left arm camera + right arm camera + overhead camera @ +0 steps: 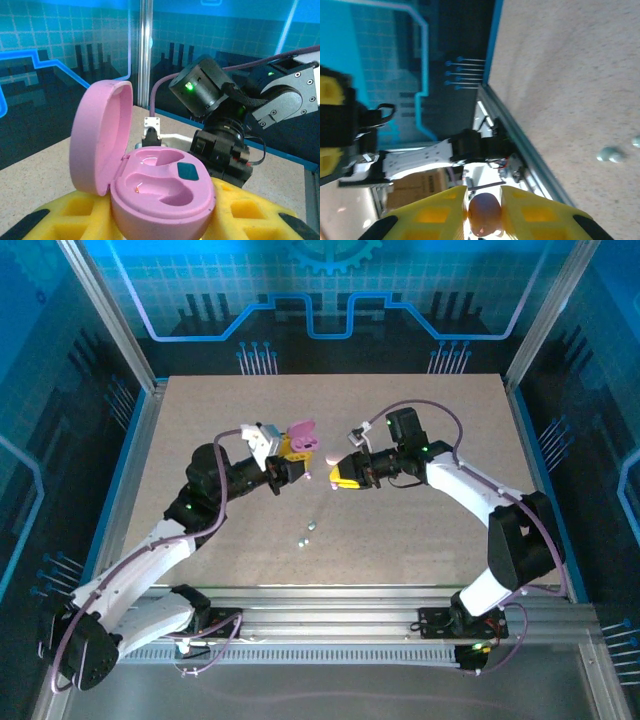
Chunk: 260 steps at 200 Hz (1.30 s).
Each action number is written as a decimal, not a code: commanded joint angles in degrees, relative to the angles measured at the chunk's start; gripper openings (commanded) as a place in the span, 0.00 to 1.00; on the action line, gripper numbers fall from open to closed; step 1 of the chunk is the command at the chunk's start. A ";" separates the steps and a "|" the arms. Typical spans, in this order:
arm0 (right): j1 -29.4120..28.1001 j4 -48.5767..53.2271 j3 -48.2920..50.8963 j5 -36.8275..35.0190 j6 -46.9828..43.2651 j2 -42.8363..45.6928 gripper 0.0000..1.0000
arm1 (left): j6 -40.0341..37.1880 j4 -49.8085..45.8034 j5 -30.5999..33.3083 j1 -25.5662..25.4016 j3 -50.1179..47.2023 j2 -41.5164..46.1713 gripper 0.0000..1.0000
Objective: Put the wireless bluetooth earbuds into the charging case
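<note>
Your right arm (215, 105) is to the right of the open pink case (162, 187), with a gap between. Two loose mint earbuds (611, 155) lie on the table (420, 420), well apart from both grippers. Your left gripper (292, 448) is clamped on the case, lid tipped back, two moulded wells facing up. Your right gripper (484, 197) pinches a pinkish earbud (485, 217) between nearly closed fingers, near the case.

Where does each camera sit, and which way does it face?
Top external: above and behind, facing down on the table; both arms show.
Left wrist: looks along its jaws, shut on the open pink case, toward the right arm.
Right wrist: looks past its jaws, holding a pink earbud, across the table.
Shared: top and right wrist see pale earbuds.
</note>
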State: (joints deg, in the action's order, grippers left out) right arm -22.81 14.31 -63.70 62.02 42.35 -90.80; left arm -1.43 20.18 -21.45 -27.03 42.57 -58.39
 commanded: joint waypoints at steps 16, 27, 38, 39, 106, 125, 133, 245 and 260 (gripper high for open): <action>0.81 -3.49 -0.94 8.13 3.35 -1.25 0.25 | -1.54 2.66 -1.19 0.38 -1.18 -0.70 0.36; 0.84 -4.26 -0.82 7.99 4.27 -0.87 0.25 | -2.11 3.08 -1.39 0.35 -1.66 -0.96 0.36; 1.03 -4.21 -1.06 7.36 4.73 -0.26 0.25 | -2.55 3.60 -1.70 0.31 -2.11 -1.24 0.36; 1.06 -4.25 -1.11 7.25 4.79 -0.12 0.25 | -2.58 3.66 -1.73 0.31 -2.17 -1.22 0.36; 2.02 22.80 -7.41 -17.03 -11.40 2.81 0.23 | -2.02 6.80 1.01 0.34 -3.96 -2.55 0.35; -0.08 26.23 -6.52 -30.25 -14.63 3.06 0.24 | -1.79 6.20 4.33 0.33 -4.34 -1.47 0.35; -0.85 27.80 -6.44 -35.42 -14.93 2.57 0.25 | -1.60 5.56 5.76 0.34 -4.36 -1.05 0.35; -8.93 29.10 1.04 -47.02 -10.08 -6.89 0.47 | -0.86 4.71 5.68 0.34 -3.39 -0.33 0.36; -9.40 26.81 1.43 -46.56 -7.06 -8.02 0.48 | -0.68 4.47 5.54 0.38 -3.38 0.11 0.36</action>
State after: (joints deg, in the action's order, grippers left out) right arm -31.05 43.40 -62.74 15.42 31.07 -97.12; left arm -2.90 23.86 -15.66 -27.03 38.15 -59.48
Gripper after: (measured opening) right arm 0.469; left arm 0.373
